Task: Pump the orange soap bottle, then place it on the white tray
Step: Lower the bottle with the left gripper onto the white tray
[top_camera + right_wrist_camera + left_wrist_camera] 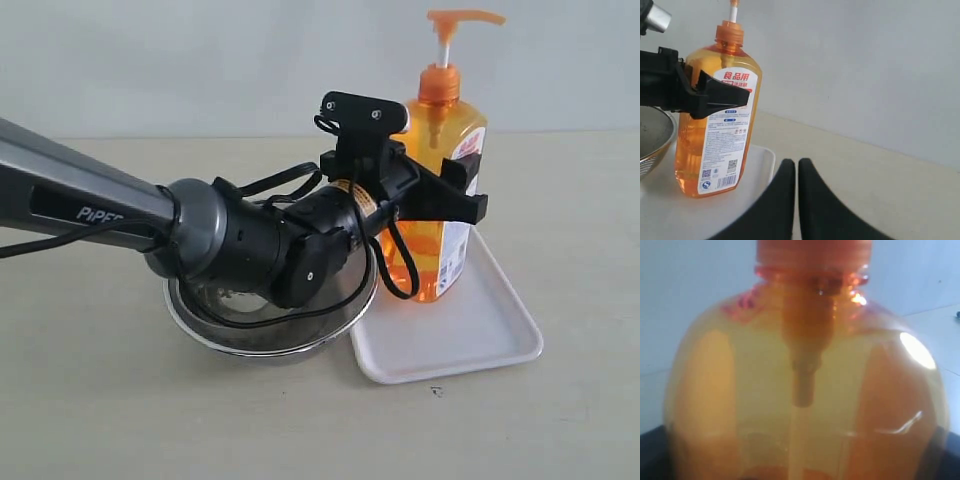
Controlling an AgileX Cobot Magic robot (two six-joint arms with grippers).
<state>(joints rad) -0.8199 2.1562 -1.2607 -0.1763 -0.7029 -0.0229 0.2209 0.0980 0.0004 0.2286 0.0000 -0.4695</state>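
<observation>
Left arm: grey metal arm [80, 195] enters from the left edge of the exterior view. Its black wrist sits above the bowl.
Bowl: round steel bowl [262, 330] on the beige counter [100, 410], under the wrist, rim just beside the tray's left edge.
Left gripper: black left gripper [452, 188], fingers [440, 198] grasping the bottle's body around mid-height, one on either side. The near finger lies across the label.
Bottle: tall translucent orange plastic soap bottle [432, 125] with orange pump head, white stem and white-and-red label. It is upright with its base resting on the tray, toward the tray's back-left part. Pump head is raised and the stem is exposed. In the left wrist view it fills the frame, and the dip tube shows through the liquid.
Tray: flat rectangular white plastic tray [480, 340] with rounded corners and a low rim, flat on the counter, right of the bowl.
Right gripper: black right gripper [796, 164], seen only in the right wrist view. Fingers are clenched together with nothing between them. It sits well away from the tray, apart from the bottle and pointed past it.
</observation>
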